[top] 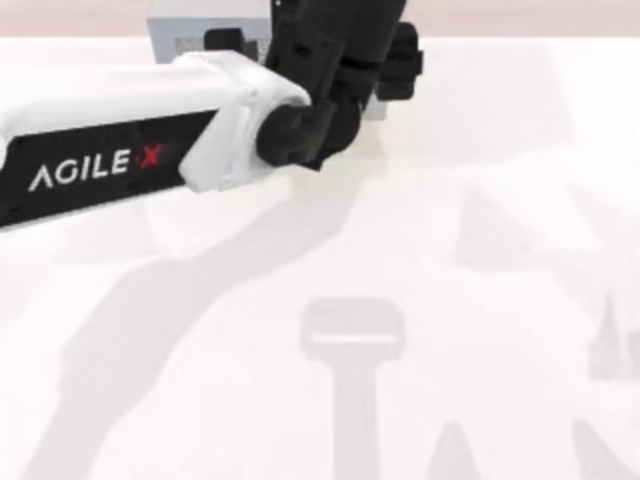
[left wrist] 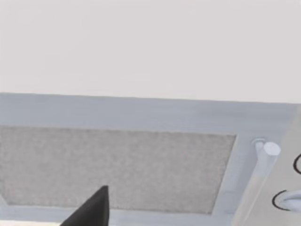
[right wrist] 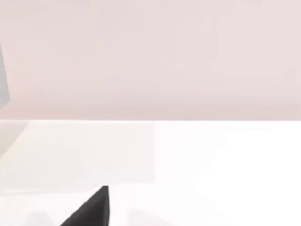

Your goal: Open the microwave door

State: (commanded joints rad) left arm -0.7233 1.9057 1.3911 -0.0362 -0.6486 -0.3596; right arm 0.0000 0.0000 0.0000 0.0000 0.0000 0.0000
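Note:
The microwave (top: 196, 28) stands at the table's far edge, left of centre, mostly covered by my left arm (top: 150, 140). In the left wrist view the microwave door (left wrist: 117, 165) fills the lower half, with its speckled mesh window lying flat against the front. A pale round bar handle (left wrist: 261, 172) runs along the door's edge beside the knob panel (left wrist: 289, 197). My left gripper (left wrist: 150, 220) hovers in front of the door, open and touching nothing; one dark fingertip (left wrist: 94, 211) shows. My right gripper (right wrist: 150, 220) is open over bare table, away from the microwave.
Only shadows of the arms fall on the white table (top: 450, 300). The right arm itself is outside the top view. A grey edge (right wrist: 3, 80) shows at the side of the right wrist view.

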